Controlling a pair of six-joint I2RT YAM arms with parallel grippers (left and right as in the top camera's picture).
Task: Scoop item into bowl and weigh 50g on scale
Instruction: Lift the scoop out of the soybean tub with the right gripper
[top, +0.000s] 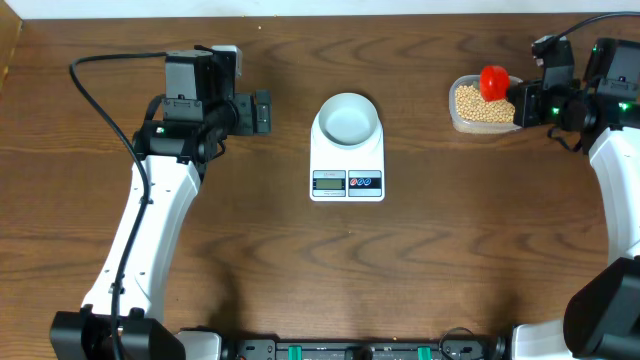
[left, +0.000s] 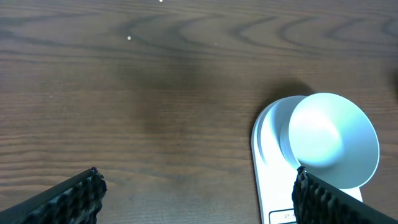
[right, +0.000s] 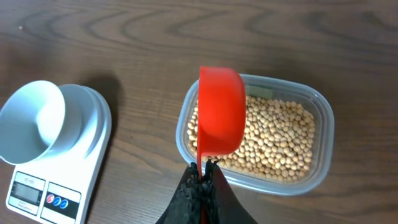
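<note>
The pale blue-white bowl (top: 348, 118) stands empty on the white scale (top: 347, 170) at the table's middle; both also show in the left wrist view, bowl (left: 333, 140) and scale (left: 273, 168), and in the right wrist view, bowl (right: 31, 121) and scale (right: 62, 180). Tan beans (top: 478, 104) fill a clear tub (right: 308, 165) at the far right. My right gripper (right: 204, 171) is shut on the handle of a red scoop (right: 221, 112), held above the tub's left part (top: 493, 82). My left gripper (left: 196, 190) is open and empty, left of the scale.
The tub (top: 462, 122) stands near the table's back right. The left arm (top: 160, 200) stretches along the left side, its gripper (top: 258, 112) pointing toward the scale. Cables run at the back left and right corners.
</note>
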